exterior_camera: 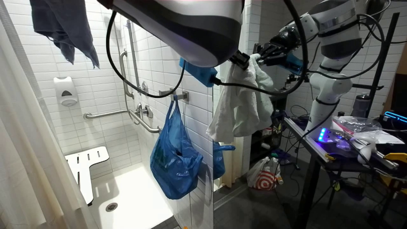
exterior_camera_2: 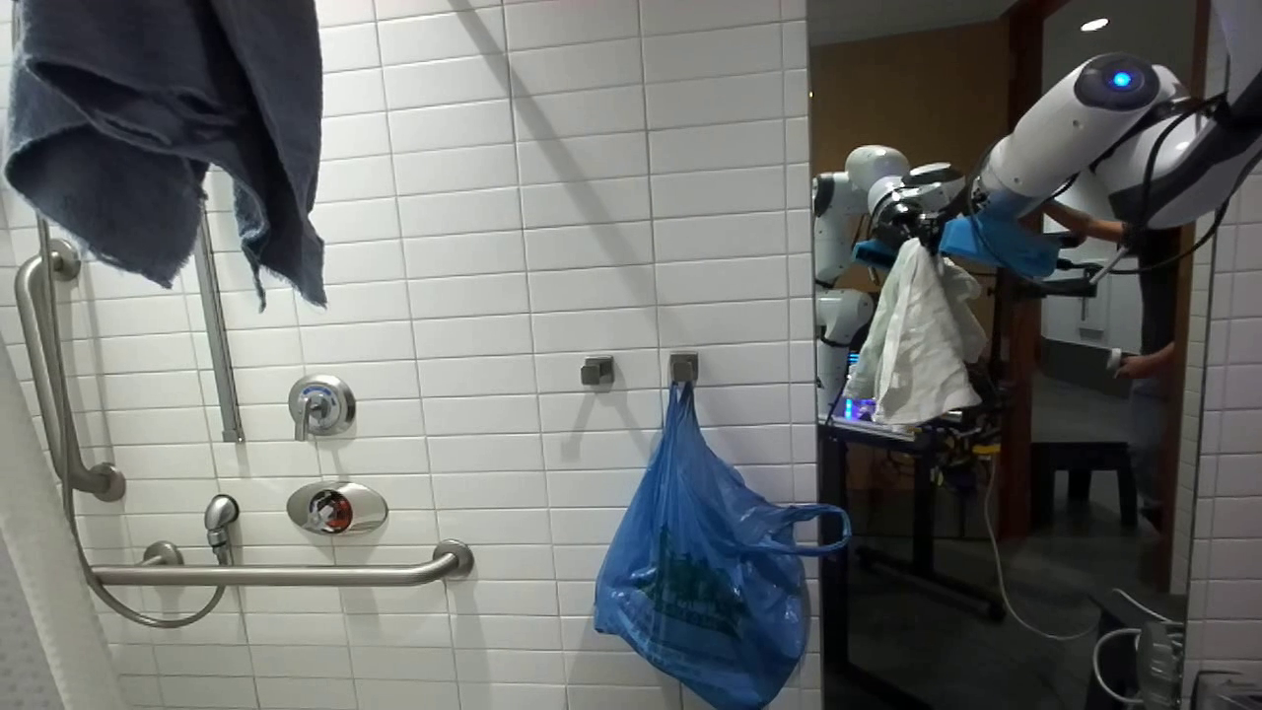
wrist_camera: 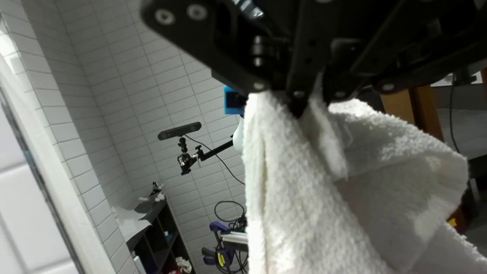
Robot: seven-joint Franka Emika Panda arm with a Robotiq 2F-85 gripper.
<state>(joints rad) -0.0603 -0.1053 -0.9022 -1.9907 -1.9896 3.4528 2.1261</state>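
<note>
The pincer (wrist_camera: 298,105) is closed on a white towel (wrist_camera: 300,198), pinching its gathered top. The towel hangs in front of the mirror (exterior_camera_2: 1075,552); its fabric is fluffy and falls in long folds. In an exterior view, a black cable (exterior_camera: 305,46) passes across the towel and hides a strip of it. Beside the mirror, a shiny blue plastic bag (exterior_camera_2: 705,602) hangs from a metal hook (exterior_camera_2: 683,365). In both exterior views a dark cloth (exterior_camera_2: 168,128) with frayed edges hangs at the upper left.
</note>
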